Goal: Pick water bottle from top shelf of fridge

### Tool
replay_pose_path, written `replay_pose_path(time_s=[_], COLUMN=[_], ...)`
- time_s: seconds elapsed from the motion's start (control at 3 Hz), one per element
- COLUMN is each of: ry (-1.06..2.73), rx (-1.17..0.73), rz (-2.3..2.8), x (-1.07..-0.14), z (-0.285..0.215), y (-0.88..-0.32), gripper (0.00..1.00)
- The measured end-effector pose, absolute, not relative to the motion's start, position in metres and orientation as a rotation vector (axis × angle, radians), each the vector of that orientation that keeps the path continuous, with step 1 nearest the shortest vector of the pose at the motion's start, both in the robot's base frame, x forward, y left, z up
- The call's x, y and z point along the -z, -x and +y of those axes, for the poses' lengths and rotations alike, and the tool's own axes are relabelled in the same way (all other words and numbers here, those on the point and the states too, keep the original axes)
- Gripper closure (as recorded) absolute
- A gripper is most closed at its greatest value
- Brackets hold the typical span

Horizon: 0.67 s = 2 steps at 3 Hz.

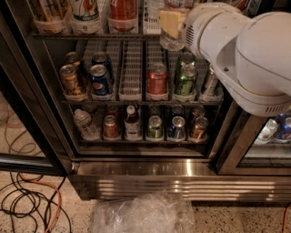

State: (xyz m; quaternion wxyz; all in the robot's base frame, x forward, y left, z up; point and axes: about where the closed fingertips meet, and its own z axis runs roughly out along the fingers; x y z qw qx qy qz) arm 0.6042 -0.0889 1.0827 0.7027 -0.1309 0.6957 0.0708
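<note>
1. the bulky white robot arm [254, 59] fills the upper right of the frame, its rounded casing reaching up and left toward the dark-framed glass-door fridge [45, 118].
2. at the arm's tip, top centre of the frame, the pale tan gripper [172, 23] sits level with the wire top shelf [91, 35].
3. the gripper lies right over the tall clear plastic water bottle [172, 43], clamped on it.
4. only the bottle's clear lower part shows, upright, its base hanging below the shelf's front rail; it does not rest on the shelf.
5. just left of the bottle is a white lattice plastic tray [150, 20], then tall drink cans [84, 11] cut off by the top edge.
6. the middle rack holds short soda cans, among them a red can [157, 78].
7. a crumpled clear plastic bag [145, 213] lies on the floor at bottom centre, below the shiny ribbed steel base [182, 184].
</note>
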Motion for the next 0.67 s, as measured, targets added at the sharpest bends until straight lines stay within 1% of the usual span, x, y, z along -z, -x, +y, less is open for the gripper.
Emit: replay_pose_path(time_s=[0.67], ry=[0.303], rx=[-0.180], rz=[1.583], x=[-1.0624], z=[-0.0873], y=[-0.5982], gripper=[1.00])
